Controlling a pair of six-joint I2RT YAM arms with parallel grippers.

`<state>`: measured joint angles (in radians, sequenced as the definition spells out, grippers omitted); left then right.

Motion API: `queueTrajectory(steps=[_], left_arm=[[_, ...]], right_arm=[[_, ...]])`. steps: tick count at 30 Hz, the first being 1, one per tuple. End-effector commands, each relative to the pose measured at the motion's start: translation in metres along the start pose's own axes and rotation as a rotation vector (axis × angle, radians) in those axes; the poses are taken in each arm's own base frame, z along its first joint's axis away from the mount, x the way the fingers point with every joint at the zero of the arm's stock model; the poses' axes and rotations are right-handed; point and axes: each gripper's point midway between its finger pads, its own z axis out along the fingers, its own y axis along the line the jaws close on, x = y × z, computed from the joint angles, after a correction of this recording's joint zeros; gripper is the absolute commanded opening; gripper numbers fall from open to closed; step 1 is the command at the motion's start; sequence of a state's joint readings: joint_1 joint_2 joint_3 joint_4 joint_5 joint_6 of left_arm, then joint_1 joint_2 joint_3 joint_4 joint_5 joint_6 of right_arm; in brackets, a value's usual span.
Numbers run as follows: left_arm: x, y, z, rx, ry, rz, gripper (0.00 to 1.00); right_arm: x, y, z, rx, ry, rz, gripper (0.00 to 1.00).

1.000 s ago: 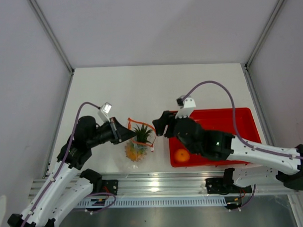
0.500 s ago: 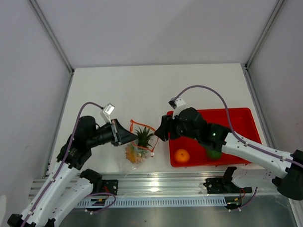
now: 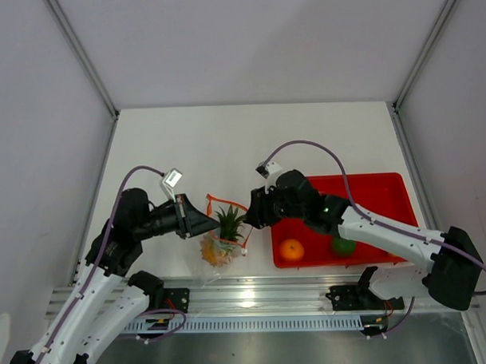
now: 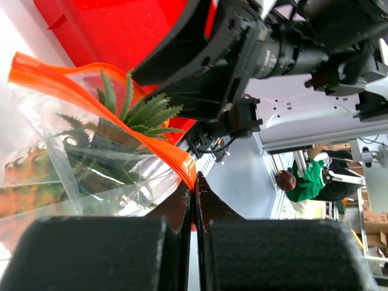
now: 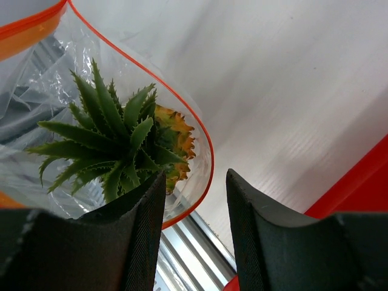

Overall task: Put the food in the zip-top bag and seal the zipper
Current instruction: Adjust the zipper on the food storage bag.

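The clear zip-top bag [image 3: 220, 245] stands near the table's front edge with its mouth open. The pineapple [image 3: 225, 224] sits inside it, green crown up, also in the right wrist view [image 5: 115, 142]. My left gripper [image 3: 208, 224] is shut on the bag's orange-red zipper strip [image 4: 163, 151] at its left side. My right gripper [image 3: 250, 216] is open and empty, its fingers [image 5: 142, 236] straddling the bag's right rim [image 5: 203, 142]. An orange ball [image 3: 291, 249] and a green round fruit [image 3: 343, 245] lie in the red tray [image 3: 387, 189]. The lemon is not in view.
The red tray sits right of the bag, under my right arm. A metal rail [image 3: 255, 297] runs along the table's front edge just below the bag. Grey walls enclose the table on three sides.
My right gripper has moved down to the bag's right rim. My left gripper has kept hold of the zipper strip, shifting slightly to the front.
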<state>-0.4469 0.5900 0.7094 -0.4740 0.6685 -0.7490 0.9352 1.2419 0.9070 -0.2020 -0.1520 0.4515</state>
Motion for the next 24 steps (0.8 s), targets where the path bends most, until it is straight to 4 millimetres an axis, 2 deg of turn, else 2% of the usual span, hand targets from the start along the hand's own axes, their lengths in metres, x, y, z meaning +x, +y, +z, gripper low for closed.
queueTrajectory(steps=[1, 7, 9, 10, 12, 13, 14, 16, 18, 20, 21, 22, 24], left_arm=[[-0.006, -0.025, -0.008, 0.077, -0.008, 0.071, 0.01], [-0.003, -0.030, -0.014, 0.093, -0.001, 0.088, 0.00], [-0.003, -0.030, -0.015, 0.082, -0.003, 0.094, 0.01], [-0.003, -0.030, -0.016, 0.079, -0.004, 0.096, 0.01], [-0.003, -0.026, -0.017, 0.057, -0.011, 0.091, 0.00], [-0.003, -0.024, -0.017, 0.043, -0.016, 0.088, 0.01], [-0.008, -0.018, -0.018, -0.003, -0.041, 0.083, 0.00], [-0.016, -0.017, -0.023, -0.044, -0.081, 0.093, 0.01], [-0.027, -0.016, -0.029, -0.100, -0.129, 0.103, 0.01], [-0.038, -0.028, -0.037, -0.098, -0.171, 0.130, 0.01], [-0.041, -0.034, -0.040, -0.090, -0.185, 0.140, 0.01], [-0.049, -0.047, -0.047, -0.070, -0.221, 0.162, 0.01], [-0.051, -0.056, -0.055, -0.053, -0.253, 0.175, 0.00]], right_arm=[[-0.009, 0.004, 0.007, -0.041, -0.027, -0.023, 0.47], [-0.005, 0.004, 0.022, -0.084, 0.007, -0.030, 0.41], [-0.002, 0.004, 0.027, -0.092, 0.018, -0.028, 0.32], [-0.001, 0.004, 0.028, -0.091, 0.021, -0.022, 0.24], [-0.001, 0.006, 0.030, -0.104, 0.021, -0.019, 0.14], [-0.006, 0.007, 0.030, -0.105, 0.010, -0.021, 0.01], [-0.008, 0.008, 0.030, -0.100, 0.006, -0.022, 0.00], [-0.020, 0.008, 0.028, -0.075, -0.023, -0.042, 0.00], [-0.046, 0.018, 0.020, -0.044, -0.075, -0.082, 0.00], [-0.062, 0.029, 0.011, -0.024, -0.113, -0.145, 0.00], [-0.076, 0.049, 0.002, -0.047, -0.156, -0.183, 0.00], [-0.088, 0.056, -0.009, -0.029, -0.210, -0.206, 0.00], [-0.097, 0.068, -0.021, -0.025, -0.268, -0.249, 0.00]])
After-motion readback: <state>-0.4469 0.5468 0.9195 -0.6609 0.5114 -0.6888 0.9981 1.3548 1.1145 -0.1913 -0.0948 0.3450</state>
